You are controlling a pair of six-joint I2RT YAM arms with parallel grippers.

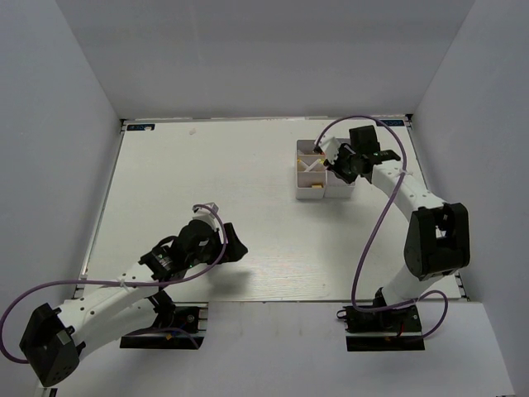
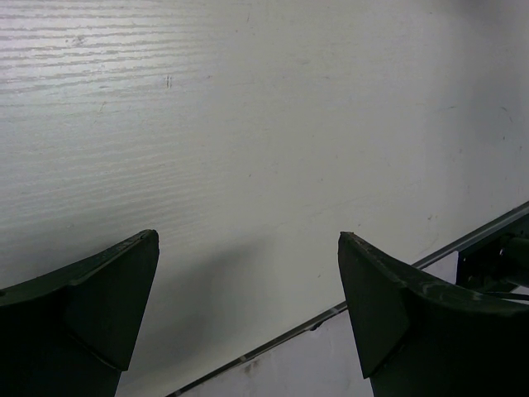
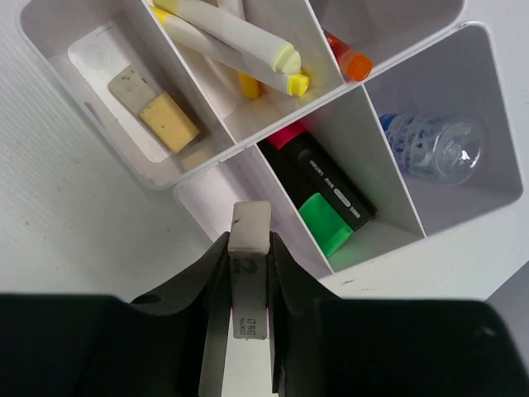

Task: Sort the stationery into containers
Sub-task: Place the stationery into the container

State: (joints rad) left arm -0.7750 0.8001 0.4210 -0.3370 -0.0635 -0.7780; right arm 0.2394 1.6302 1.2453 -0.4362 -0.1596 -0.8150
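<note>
Near side first: the left gripper (image 2: 248, 240) hangs over bare table (image 2: 248, 99) with its fingers spread wide and their bases cut off by the frame. Farther out, the right gripper (image 3: 248, 244) pinches a white eraser (image 3: 249, 277). The eraser's lower end is buried between the fingers, and its sleeve print is too small to read. Its tip sits over the white box's (image 3: 384, 157) empty compartment. At 11 o'clock, a tan eraser (image 3: 169, 121) touches a grey eraser (image 3: 132, 87). At 1 o'clock lie black markers (image 3: 326, 180), partly hidden behind a divider.
</note>
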